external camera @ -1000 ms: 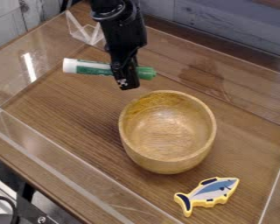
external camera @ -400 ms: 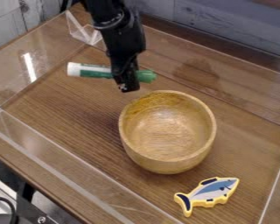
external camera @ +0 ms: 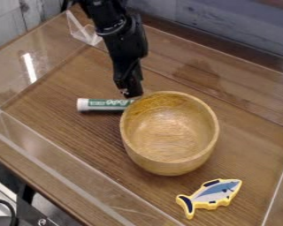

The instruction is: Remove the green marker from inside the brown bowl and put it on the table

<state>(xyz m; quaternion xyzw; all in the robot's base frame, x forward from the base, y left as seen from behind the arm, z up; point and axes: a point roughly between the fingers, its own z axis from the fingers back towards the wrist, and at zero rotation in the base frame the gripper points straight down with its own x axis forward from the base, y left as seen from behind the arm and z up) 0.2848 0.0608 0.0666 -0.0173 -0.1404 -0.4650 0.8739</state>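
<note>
- You see the green marker [external camera: 105, 104] lying flat on the table [external camera: 61, 132], left of centre in the frame, its white end pointing left and its green end pointing right toward the bowl.
- The marker's right end sits just beside the upper-left rim of the brown bowl [external camera: 169, 132]; you cannot tell whether the two touch.
- The bowl stands upright at the centre of the frame, and its hollow shows only bare wood grain.
- Your gripper [external camera: 130, 89] hangs from the dark arm that comes down from the top of the frame, pointing steeply downward.
- Its tips are right above the marker's right end, next to the bowl's rim.
- The marker rests on the wood and looks let go, but the dark fingers blur together, so you cannot tell how far apart they stand.
- A small blue and yellow toy fish [external camera: 210, 196] lies on the table at the lower right, well apart from the bowl and the marker.
- Clear acrylic walls [external camera: 38, 48] run along the table's edges.
</note>
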